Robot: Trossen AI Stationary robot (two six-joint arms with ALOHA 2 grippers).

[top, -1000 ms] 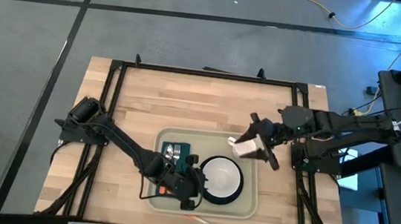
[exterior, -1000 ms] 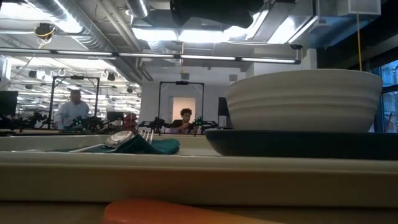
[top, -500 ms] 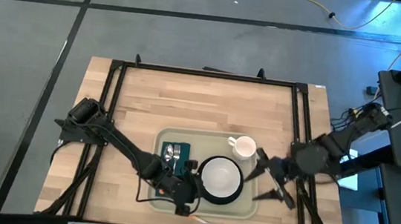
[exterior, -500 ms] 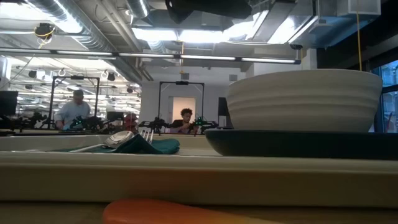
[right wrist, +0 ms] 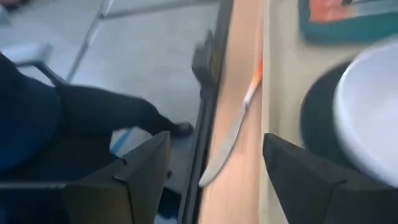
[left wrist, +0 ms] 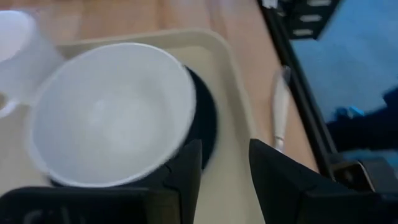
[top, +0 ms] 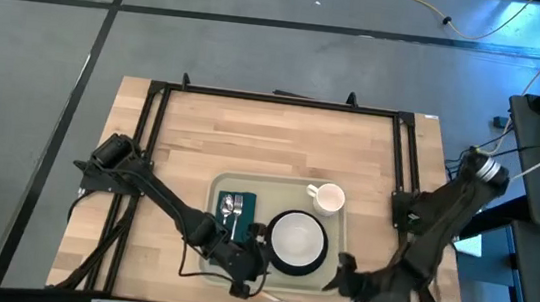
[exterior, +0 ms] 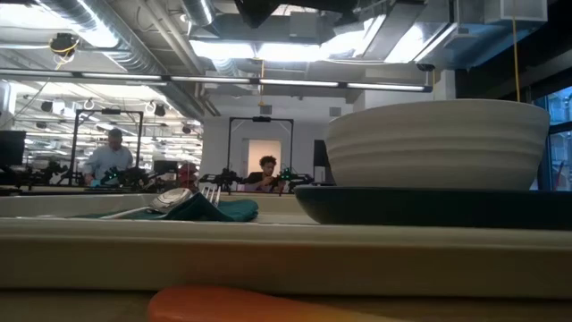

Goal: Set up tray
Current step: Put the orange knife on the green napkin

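Observation:
The beige tray (top: 281,190) lies at the table's middle near side. On it a white bowl (top: 298,240) sits on a dark plate (top: 322,261), and a white mug (top: 326,197) stands at the far right corner. A green napkin (top: 236,208) at the left carries a spoon and a fork. My left gripper (top: 256,262) hovers open over the tray's near part, its fingers beside the plate's edge (left wrist: 205,124). My right gripper (top: 341,287) stands open off the tray's near right corner, pointing at an orange-handled knife (right wrist: 231,134) on the wood.
The knife (top: 282,301) lies along the table's near edge, between the tray's rim and the black frame rail (right wrist: 208,93). Bare wood spreads on the far half of the table (top: 272,136). People stand in the room far behind.
My right gripper has drawn back from the mug, swung fast toward the table's near edge, sunk and rolled, ending beside the tray's near right corner. The mug stands upright on the tray. My left gripper has edged slightly toward the near edge.

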